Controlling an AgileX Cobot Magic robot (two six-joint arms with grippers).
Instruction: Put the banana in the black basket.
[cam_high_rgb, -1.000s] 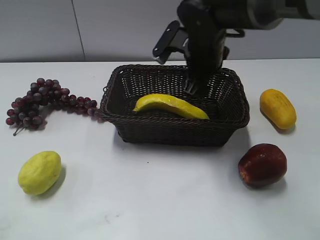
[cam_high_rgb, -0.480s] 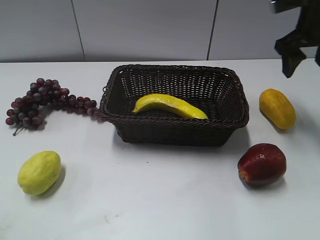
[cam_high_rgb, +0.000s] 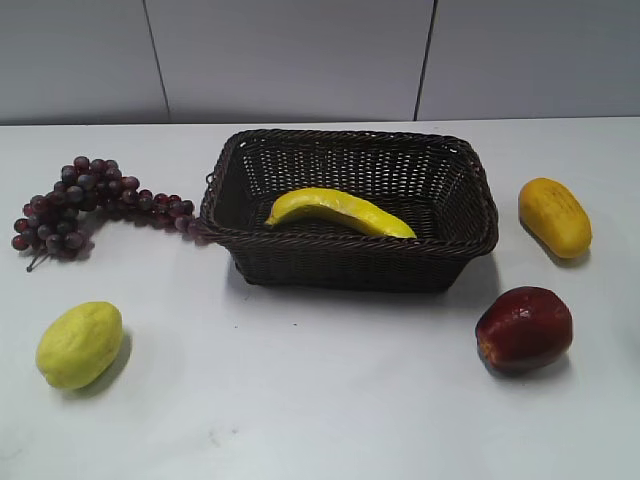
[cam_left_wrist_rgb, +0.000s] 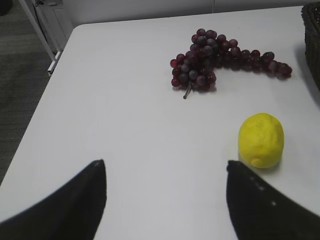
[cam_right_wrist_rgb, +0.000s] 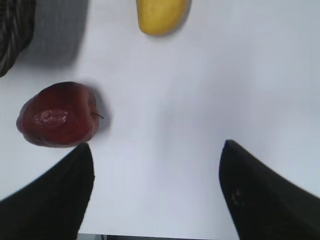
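Exterior view: the banana lies inside the basket; the task looks done. Left wrist view: the left gripper hangs wide and empty, lemon at 2 o'clock. Right wrist view: the right gripper hangs wide and empty, apple at 10 o'clock. Next: stay clear.

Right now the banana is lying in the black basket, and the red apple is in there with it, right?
Not quite. The banana does lie in the black basket, but the red apple is outside it, on the white table off the basket's front right corner. The exterior view shows this.
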